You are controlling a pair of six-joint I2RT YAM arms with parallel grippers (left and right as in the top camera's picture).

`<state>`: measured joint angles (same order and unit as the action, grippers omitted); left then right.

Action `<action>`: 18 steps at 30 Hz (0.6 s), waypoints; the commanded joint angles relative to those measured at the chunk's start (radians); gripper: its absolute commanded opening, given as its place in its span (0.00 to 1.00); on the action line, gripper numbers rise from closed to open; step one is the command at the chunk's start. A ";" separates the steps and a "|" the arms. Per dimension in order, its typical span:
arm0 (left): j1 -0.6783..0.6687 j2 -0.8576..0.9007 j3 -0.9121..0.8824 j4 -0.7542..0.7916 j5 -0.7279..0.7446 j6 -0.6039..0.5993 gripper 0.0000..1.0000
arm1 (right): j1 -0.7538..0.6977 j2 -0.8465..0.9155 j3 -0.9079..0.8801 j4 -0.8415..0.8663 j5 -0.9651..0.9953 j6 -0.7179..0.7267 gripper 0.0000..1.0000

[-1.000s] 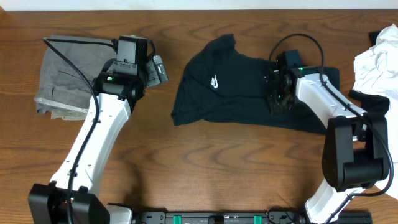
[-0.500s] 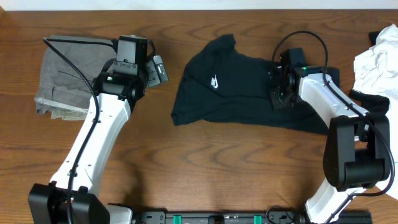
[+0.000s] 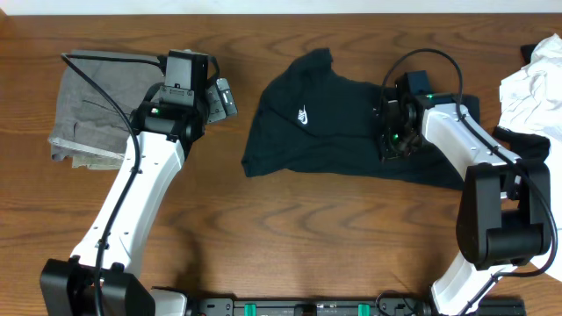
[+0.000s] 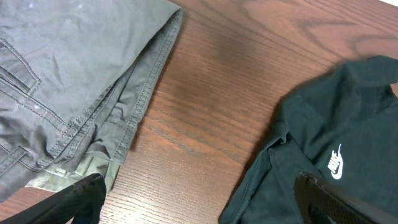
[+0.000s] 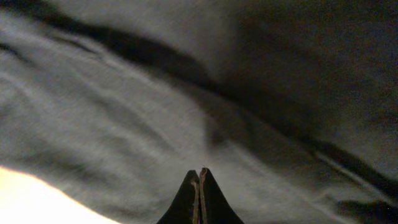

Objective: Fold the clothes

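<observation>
A black T-shirt (image 3: pixel 307 132) with a small white chest logo (image 3: pixel 302 115) lies crumpled at the middle of the table. My right gripper (image 3: pixel 390 145) is down on its right part, shut. In the right wrist view its tips (image 5: pixel 199 177) are pressed together against the dark fabric (image 5: pixel 124 112), with no cloth visibly between them. My left gripper (image 3: pixel 224 98) hangs open above bare wood, between the folded grey trousers (image 3: pixel 92 110) and the shirt. The left wrist view shows the trousers (image 4: pixel 62 81) left, the shirt (image 4: pixel 336 124) right, and the gripper (image 4: pixel 199 199) holding nothing.
A white garment (image 3: pixel 531 83) lies bunched at the table's right edge, with a dark piece (image 3: pixel 522 140) below it by the right arm. The wooden table (image 3: pixel 290 228) shows in front of the shirt. The arm bases stand at the front edge.
The right gripper swayed slightly right and back over the shirt, staying shut. The left arm and the garments have not moved.
</observation>
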<state>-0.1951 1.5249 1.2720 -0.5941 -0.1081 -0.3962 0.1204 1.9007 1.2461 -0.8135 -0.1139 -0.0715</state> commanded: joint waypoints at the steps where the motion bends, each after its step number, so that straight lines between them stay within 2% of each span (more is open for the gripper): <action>1: 0.004 0.004 0.011 0.000 -0.005 -0.002 0.98 | -0.008 0.000 -0.029 0.027 0.079 0.015 0.01; 7: 0.004 0.004 0.011 0.000 -0.005 -0.002 0.98 | -0.009 0.000 -0.092 0.131 0.081 0.015 0.01; 13: 0.004 0.004 0.011 0.000 -0.005 -0.002 0.98 | -0.016 -0.001 -0.082 0.175 0.188 0.015 0.01; 18: 0.004 0.004 0.011 0.000 -0.005 -0.002 0.98 | -0.018 -0.001 -0.060 0.192 0.193 0.015 0.02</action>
<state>-0.1951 1.5249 1.2720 -0.5941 -0.1085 -0.3962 0.1184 1.9007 1.1614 -0.6292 0.0460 -0.0689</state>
